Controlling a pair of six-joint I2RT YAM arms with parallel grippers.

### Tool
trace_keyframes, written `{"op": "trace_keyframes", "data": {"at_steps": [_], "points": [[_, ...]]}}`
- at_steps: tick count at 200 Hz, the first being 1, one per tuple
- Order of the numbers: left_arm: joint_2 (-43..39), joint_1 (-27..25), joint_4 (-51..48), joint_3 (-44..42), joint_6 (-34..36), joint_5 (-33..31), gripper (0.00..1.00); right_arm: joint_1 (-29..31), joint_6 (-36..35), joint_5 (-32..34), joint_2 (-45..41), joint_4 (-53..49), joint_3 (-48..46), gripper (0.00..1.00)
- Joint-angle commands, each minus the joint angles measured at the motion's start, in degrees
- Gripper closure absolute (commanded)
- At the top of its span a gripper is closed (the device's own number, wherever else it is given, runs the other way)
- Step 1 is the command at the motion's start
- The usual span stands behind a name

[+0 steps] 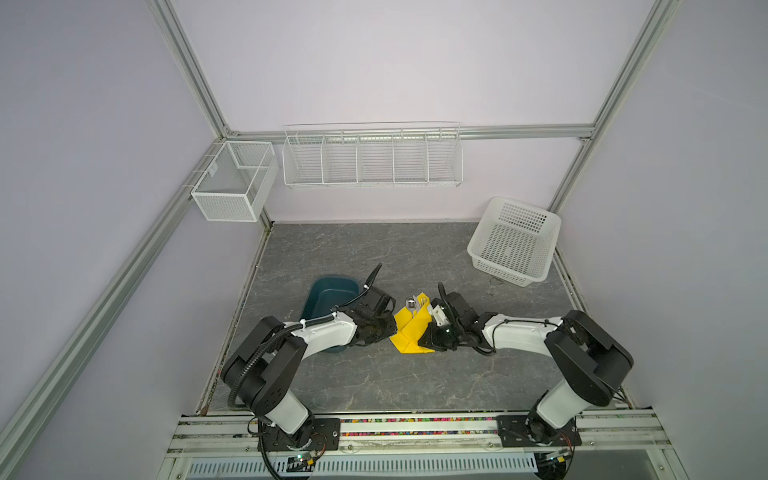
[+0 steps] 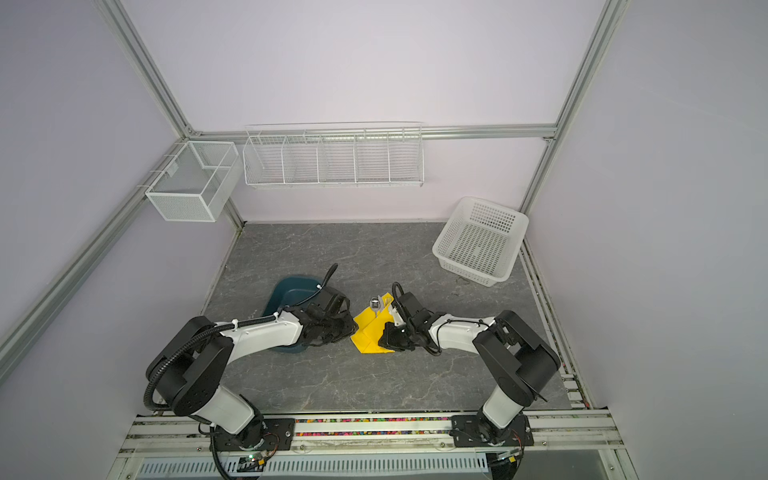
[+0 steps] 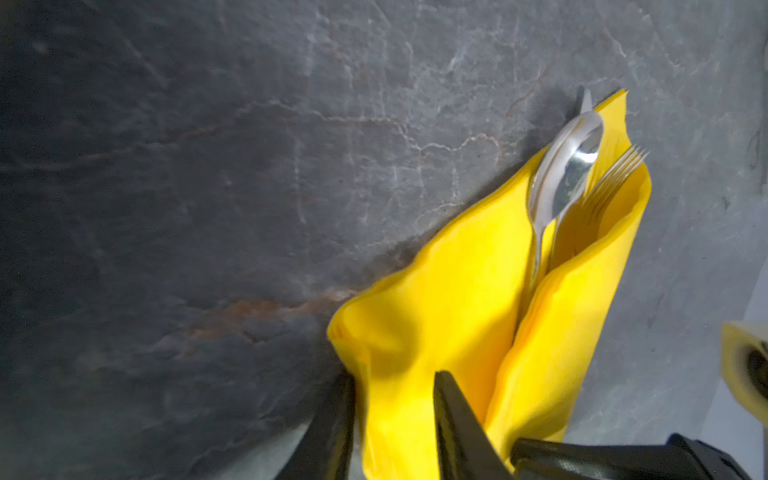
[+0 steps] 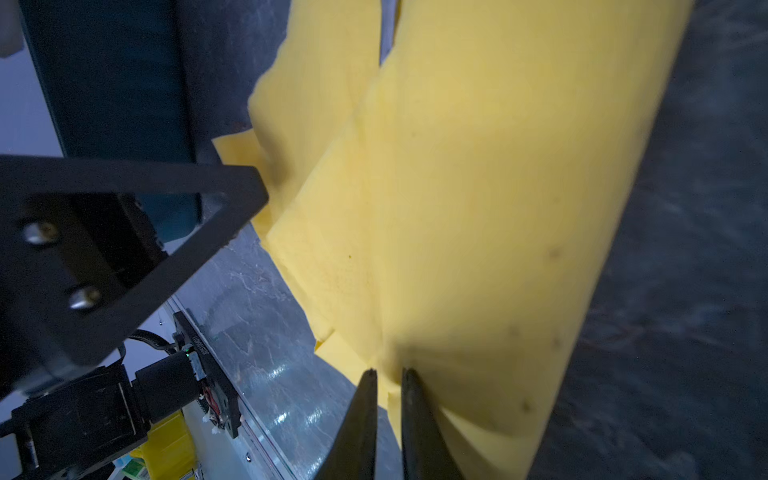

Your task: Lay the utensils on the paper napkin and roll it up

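In both top views the paper napkin (image 1: pixel 409 332) lies half-folded mid-table over the utensils (image 1: pixel 412 304), both arms bent low toward it from either side; no writing is legible. The left wrist view shows the left gripper (image 3: pixel 390 415) open at a napkin fold. The right wrist view shows the right gripper (image 4: pixel 388 399) pinching the napkin's edge.

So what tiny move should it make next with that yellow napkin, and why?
Probably draw the left flap across. The left end effector straddles one fold of the napkin, the right end effector pinches the other, and the spoon and fork lie in the gap between the flaps.
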Motion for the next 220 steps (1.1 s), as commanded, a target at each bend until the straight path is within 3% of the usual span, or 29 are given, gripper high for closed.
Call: {"op": "trace_keyframes", "data": {"at_steps": [1,59,112,130,175,198,220], "points": [[0.28,-0.27,1.34,-1.53,-2.03,-0.90,0.70,-0.23,0.56,0.15,-1.15,0.17,-0.87,0.84],[0.13,-0.27,1.01,-2.19,-2.21,-2.78,0.79,-0.23,0.91,0.20,-1.20,0.50,-0.83,0.84],[-2.55,-0.27,2.09,-3.56,-1.76,-4.28,0.93,-0.20,0.99,0.01,-1.01,0.60,-0.72,0.84],[-3.08,-0.27,2.50,-3.73,-1.71,-4.51,0.93,-0.21,1.00,0.03,-1.07,0.61,-0.79,0.84],[-2.26,-0.10,2.11,-3.23,-1.28,-5.83,0.79,-0.20,1.09,0.20,-1.29,0.60,-0.69,0.84],[-1.21,-0.11,2.32,-2.94,-1.26,-5.46,0.78,-0.16,1.18,0.20,-1.23,0.60,-0.72,0.84],[-1.20,-0.09,4.30,-3.53,-1.46,-3.96,0.85,-0.24,1.18,0.20,-1.27,0.61,-0.70,0.84]]}}
